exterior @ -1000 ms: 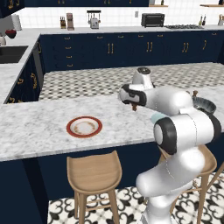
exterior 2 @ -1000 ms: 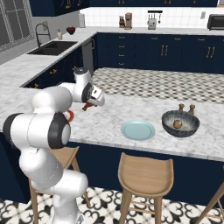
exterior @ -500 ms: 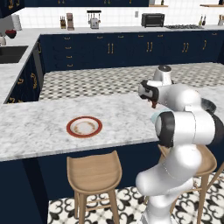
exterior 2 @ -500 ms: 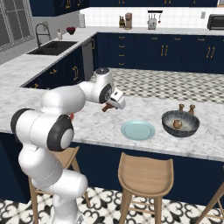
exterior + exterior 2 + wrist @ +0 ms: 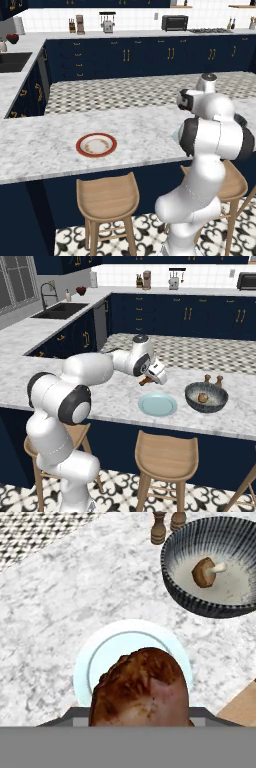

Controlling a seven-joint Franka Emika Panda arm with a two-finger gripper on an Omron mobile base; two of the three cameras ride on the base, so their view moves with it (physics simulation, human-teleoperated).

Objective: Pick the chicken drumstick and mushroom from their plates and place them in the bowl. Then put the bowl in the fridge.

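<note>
Marble counter (image 5: 115, 398), claw (image 5: 148, 379) grasping chicken drumstick (image 5: 141, 688), fat end toward blue plate (image 5: 100, 657)

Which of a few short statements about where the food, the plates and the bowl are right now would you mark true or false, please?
1. The mushroom lies inside the bowl. True.
2. The tool is shut on the chicken drumstick. True.
3. The drumstick already rests in the bowl. False: it is held in the air above the pale blue plate, short of the bowl.
4. The red-rimmed plate has the mushroom on it. False: that plate carries no food.
5. The two small brown shakers stand inside the bowl. False: they stand on the counter just beyond its rim.
6. The pale blue plate lies beside the bowl on the counter. True.
</note>
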